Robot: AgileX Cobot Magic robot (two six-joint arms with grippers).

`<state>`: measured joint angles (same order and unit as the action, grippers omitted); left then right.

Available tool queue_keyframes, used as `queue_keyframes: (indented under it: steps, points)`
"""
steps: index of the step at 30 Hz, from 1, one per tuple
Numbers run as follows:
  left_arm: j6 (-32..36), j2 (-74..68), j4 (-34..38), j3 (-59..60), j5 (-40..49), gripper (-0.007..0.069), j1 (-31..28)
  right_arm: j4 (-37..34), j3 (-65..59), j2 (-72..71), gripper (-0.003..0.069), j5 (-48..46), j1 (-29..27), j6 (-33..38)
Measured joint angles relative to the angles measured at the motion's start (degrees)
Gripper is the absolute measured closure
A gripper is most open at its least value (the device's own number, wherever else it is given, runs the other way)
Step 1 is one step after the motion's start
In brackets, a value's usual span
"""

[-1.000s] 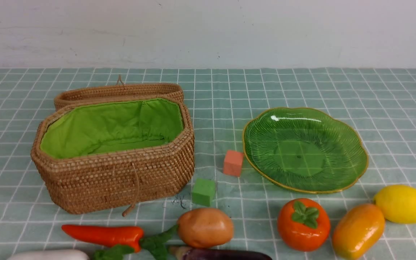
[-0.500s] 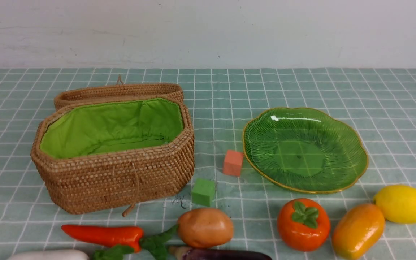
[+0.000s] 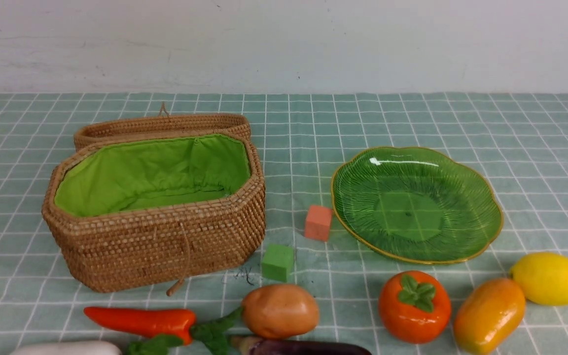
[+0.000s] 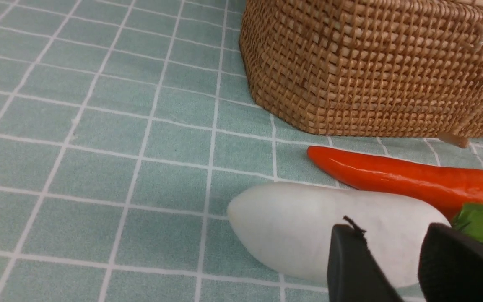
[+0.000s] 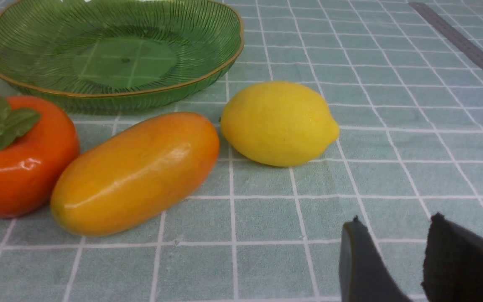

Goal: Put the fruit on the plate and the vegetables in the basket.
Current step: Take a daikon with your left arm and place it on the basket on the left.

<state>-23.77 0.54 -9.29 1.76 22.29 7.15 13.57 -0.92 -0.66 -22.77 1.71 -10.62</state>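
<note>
The left gripper (image 4: pixel 392 230) sits just by the radish (image 4: pixel 333 230), its jaws a little apart and empty. The right gripper (image 5: pixel 396 222), likewise parted and empty, is short of the lemon (image 5: pixel 278 122). Nearest on the worktop (image 3: pixel 412 118) lie the radish, eggplant (image 3: pixel 303 347), red chili pepper and potato (image 3: pixel 280 310) on the left. The persimmon (image 3: pixel 414 306), mango (image 3: pixel 489 315) and lemon are on the right. Beyond the vegetables stands the open basket (image 3: pixel 165 246), and beyond the fruit the plate (image 3: pixel 481 231).
</note>
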Motion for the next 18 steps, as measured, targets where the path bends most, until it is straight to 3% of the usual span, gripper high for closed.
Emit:
queue_keyframes:
  steps: [6,14,17,18]
  points:
    - [0.0,0.0,-0.56,0.0,-4.28,0.0386,0.0,0.0,0.0,0.0,0.0417,0.0,0.0,0.0]
    - [-4.88,0.0,4.12,0.0,-26.13,0.0386,0.0,0.0,0.0,0.0,0.0417,0.0,0.0,0.0]
    - [-7.88,0.0,7.35,0.05,-40.94,0.0386,0.0,0.0,0.0,0.0,0.0417,0.0,0.0,0.0]
    - [-7.88,0.0,7.4,0.05,-40.94,0.0386,0.0,0.0,0.0,0.0,0.0417,0.0,0.0,0.0]
